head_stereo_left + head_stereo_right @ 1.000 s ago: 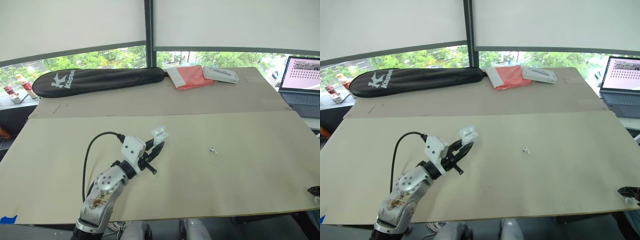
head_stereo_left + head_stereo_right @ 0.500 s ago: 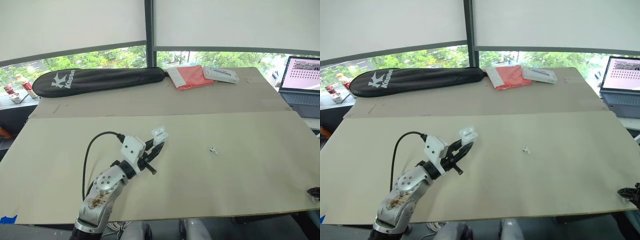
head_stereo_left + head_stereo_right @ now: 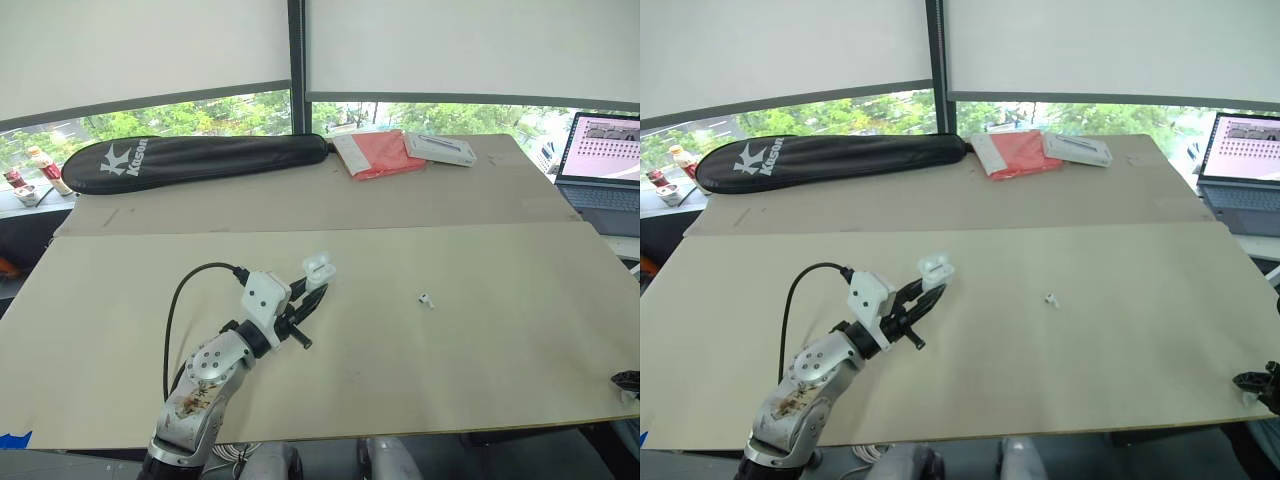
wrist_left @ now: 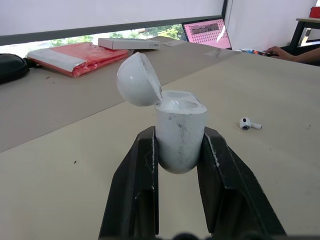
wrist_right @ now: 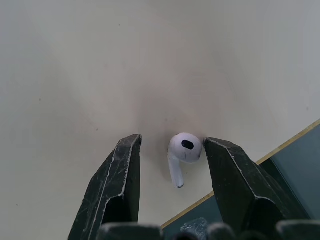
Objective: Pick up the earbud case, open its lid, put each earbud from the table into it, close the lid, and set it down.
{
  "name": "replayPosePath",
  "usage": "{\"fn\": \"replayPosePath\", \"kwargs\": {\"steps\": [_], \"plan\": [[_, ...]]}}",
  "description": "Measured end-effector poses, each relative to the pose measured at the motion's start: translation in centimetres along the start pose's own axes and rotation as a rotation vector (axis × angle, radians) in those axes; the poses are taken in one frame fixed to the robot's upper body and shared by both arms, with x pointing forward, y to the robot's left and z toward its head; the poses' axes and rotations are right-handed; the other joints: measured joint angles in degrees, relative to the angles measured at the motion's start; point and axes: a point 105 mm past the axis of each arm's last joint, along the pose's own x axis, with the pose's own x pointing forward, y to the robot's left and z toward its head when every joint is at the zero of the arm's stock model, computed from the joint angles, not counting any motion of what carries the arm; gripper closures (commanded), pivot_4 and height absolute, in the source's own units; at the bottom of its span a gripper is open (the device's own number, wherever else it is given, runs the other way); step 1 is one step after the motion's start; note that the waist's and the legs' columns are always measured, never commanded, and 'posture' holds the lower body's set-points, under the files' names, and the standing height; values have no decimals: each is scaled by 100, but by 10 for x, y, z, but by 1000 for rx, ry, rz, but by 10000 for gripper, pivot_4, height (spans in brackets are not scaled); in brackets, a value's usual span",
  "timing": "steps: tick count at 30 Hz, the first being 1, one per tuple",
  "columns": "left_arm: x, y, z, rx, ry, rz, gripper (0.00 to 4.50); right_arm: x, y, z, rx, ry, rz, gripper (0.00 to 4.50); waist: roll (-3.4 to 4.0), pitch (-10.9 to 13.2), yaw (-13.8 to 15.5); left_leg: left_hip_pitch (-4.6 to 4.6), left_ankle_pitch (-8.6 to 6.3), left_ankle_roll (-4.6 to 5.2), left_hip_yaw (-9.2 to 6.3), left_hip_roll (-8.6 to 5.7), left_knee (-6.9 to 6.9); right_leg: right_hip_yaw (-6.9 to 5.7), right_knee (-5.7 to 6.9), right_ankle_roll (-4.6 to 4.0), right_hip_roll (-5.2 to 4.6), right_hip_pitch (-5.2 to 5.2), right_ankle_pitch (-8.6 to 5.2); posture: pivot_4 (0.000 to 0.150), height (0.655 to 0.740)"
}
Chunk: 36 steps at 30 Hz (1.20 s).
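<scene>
With the open white case (image 4: 181,137) pinched by the left claw (image 3: 320,288), the small white earbud (image 5: 184,148) off-centre in the spread right claw (image 5: 173,142) could be flicked off the desk (image 5: 75,75).

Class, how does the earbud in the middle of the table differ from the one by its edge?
The middle earbud lies free, with no tool by it; the edge earbud sits inside the open right tool. The middle earbud lies nearer the open case in the left tool; the edge earbud, farther. Both are white, stemmed and lying on the table.
</scene>
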Motion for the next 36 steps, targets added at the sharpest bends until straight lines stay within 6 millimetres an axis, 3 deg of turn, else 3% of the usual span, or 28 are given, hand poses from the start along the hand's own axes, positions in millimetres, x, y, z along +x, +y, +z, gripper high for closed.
{"fn": "replayPosePath", "kwargs": {"steps": [10, 11, 15, 23, 26, 29, 33, 36], "plan": [[-2, -1, 1, 0, -1, 0, 39398, 1, 3, -3, -23, 17, 4, 22423, -14, 3, -7, 0, 0, 0, -3, 1, -2, 2, -1, 1, 3, 0, 0, 1500, 7400], [-2, -1, 0, -2, 1, 0, 39398, 1, 4, -3, -24, 18, 8, 27790, -14, 3, -10, 0, 0, 0, -3, 1, -3, 3, -2, 1, 4, 0, 0, 1500, 7400], [-4, -2, -3, -6, 12, -3, 39398, 1, 5, -5, -19, 28, 13, 40209, -15, 4, -20, 1, 0, 0, -4, 3, -5, 2, -1, 1, 6, 0, 0, 1500, 7400], [-5, 0, -2, -4, 10, 0, 39398, 2, 18, 2, -34, 16, 60, 40515, -14, 3, -48, 1, 0, 0, 2, 2, -4, 11, -1, 2, 5, -3, 0, 1500, 7400], [-4, -1, -2, -7, 8, -3, 39398, 0, 38, 4, -145, 23, 133, 40520, -8, 4, -48, 0, 0, 0, -1, 1, -6, 11, 0, 2, 6, -6, 0, 1500, 7400], [-4, -1, -3, -7, 6, -4, 39398, -13, 75, 14, -393, -13, 261, 40520, -3, 4, -59, 8, 0, 0, 2, 0, -20, 17, -1, 9, 6, -5, -3, 1500, 7400], [-1, -1, -7, -11, 2, -18, 39398, -29, 132, 27, -663, -144, 426, 40520, -19, 13, -67, 7, 0, -1, -4, 4, -21, 11, -1, 9, 13, -7, -3, 1500, 7400], [6, 1, -7, -15, -10, -29, 39398, -41, 185, 32, -781, -310, 593, 40520, -31, 20, -65, 0, 1, -2, -5, 3, -18, 12, -2, 19, 14, -11, 3, 1500, 7400]]}}
